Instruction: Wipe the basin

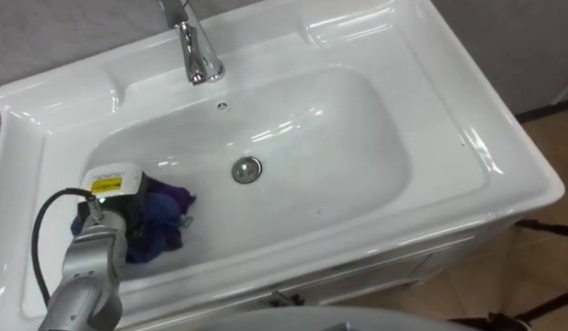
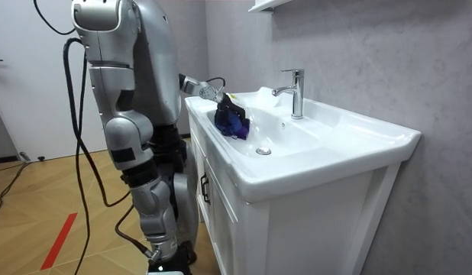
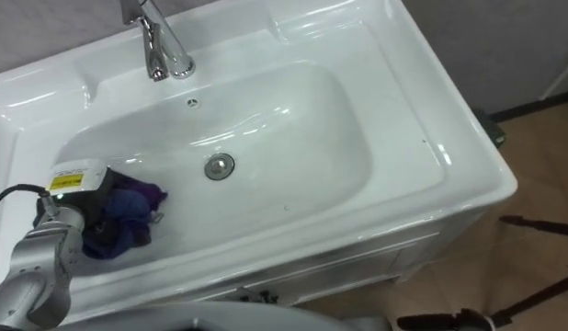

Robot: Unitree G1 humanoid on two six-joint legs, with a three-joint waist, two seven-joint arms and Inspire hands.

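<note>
Purple cloth bunched in the curled fingers of the robot's left hand, pressed against the white basin, left of the drain; faucet behind the drain.

No text reads clearly. Yellow sticker on back of left hand, 8 o'clock in the basin. Print too small.

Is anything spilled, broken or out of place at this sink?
Nothing stands out. The basin looks intact, the faucet stands upright, the drain sits in place. The bunched blue cloth at the basin's left, under the left hand, suits wiping.
</note>
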